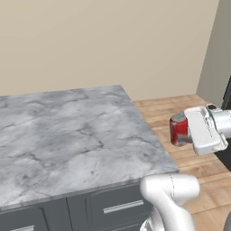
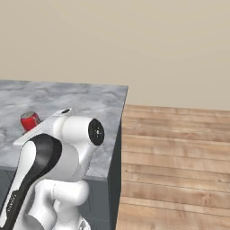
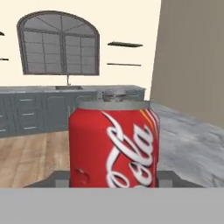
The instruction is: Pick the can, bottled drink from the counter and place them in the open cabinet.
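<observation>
The red can (image 1: 178, 130) with a silver top hangs in the air near the front edge of the marble counter (image 1: 67, 131). My gripper (image 1: 184, 132) is shut on the can from the right side. In the hand view the can (image 3: 113, 144) stands upright and close between my fingertips (image 3: 57, 176). In the right base view the can (image 2: 30, 120) peeks out from behind my arm, with the counter (image 2: 90, 103) behind it. The bottled drink and the open cabinet are out of view.
Wooden floor (image 1: 180, 108) runs to the right of the island under a beige wall. Dark grey drawer fronts (image 1: 117, 207) with silver handles sit below the counter edge. In the hand view, far grey cabinets (image 3: 30, 109), an arched window (image 3: 59, 43) and wall shelves (image 3: 124, 44) lie ahead.
</observation>
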